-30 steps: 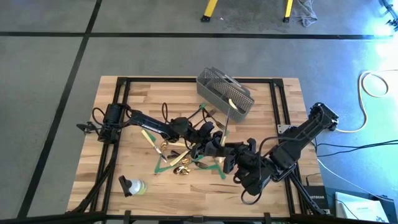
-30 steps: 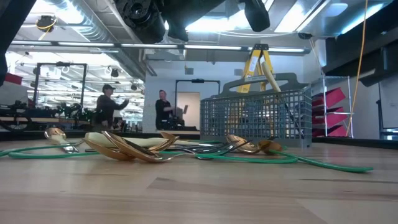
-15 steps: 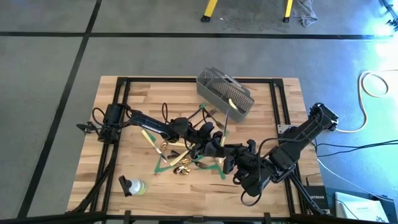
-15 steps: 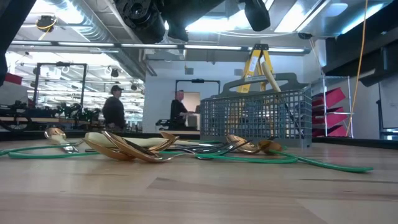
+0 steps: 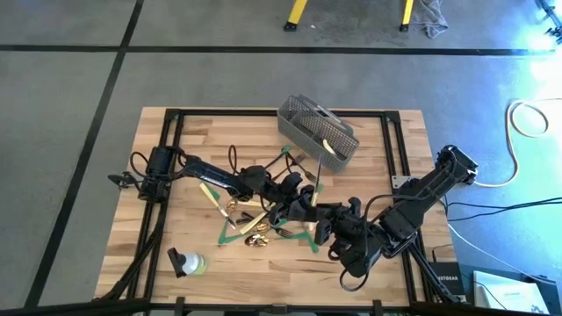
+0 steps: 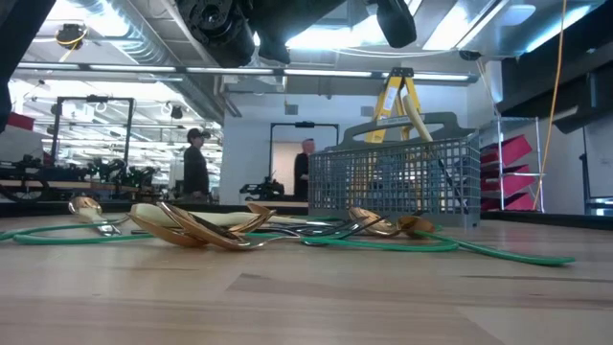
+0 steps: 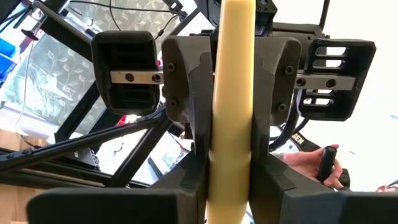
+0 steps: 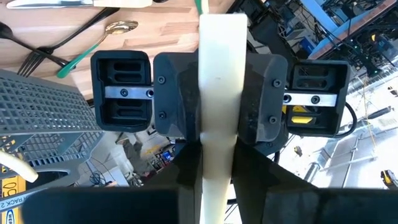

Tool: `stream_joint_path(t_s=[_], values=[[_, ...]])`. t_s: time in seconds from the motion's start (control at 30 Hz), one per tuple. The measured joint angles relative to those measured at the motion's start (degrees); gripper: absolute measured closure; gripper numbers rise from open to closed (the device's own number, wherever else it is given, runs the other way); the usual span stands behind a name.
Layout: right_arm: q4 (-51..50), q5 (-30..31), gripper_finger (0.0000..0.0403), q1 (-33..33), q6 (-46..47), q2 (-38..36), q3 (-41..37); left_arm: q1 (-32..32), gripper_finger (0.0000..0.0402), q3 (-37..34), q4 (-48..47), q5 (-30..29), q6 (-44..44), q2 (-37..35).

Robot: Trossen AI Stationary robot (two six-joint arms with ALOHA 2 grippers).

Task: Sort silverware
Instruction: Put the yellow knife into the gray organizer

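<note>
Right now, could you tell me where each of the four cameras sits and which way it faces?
High view: overhead, looking straight down on the table; both arms show.
Low view: at tabletop height, facing the basket and room; arm parts overhead.
Left wrist view: past the left gripper, shut on a cream handle.
Right wrist view: past the right gripper, shut on a cream handle.
High and low views share the basket and gold spoons.

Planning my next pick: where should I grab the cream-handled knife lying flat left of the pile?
Take the knife by its cream handle, mid-length, from straight above, fingers across its narrow width. It lies flat and diagonal, and only its end nearest the gold spoons looks crowded.
</note>
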Motion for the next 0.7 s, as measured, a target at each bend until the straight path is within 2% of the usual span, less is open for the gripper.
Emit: stream_joint_path(t_s=[0.17, 0.47, 0.7], values=[[0.0, 0.1, 0.036, 0.0, 0.1, 0.0, 0.0, 0.0, 0.0323, 0.0, 0.1, 0.1, 0.5, 0.0], [0.0, 0.1, 0.036, 0.9, 0.5, 0.0, 0.5, 0.5, 0.029, 0.0, 0.4, 4.2, 0.6, 0.0], [-1.0, 1.0, 0.036, 1.6, 2.8, 0.0, 2.2, 1.0, 0.0246, 0.0, 0.5, 4.9, 2.3, 0.0]])
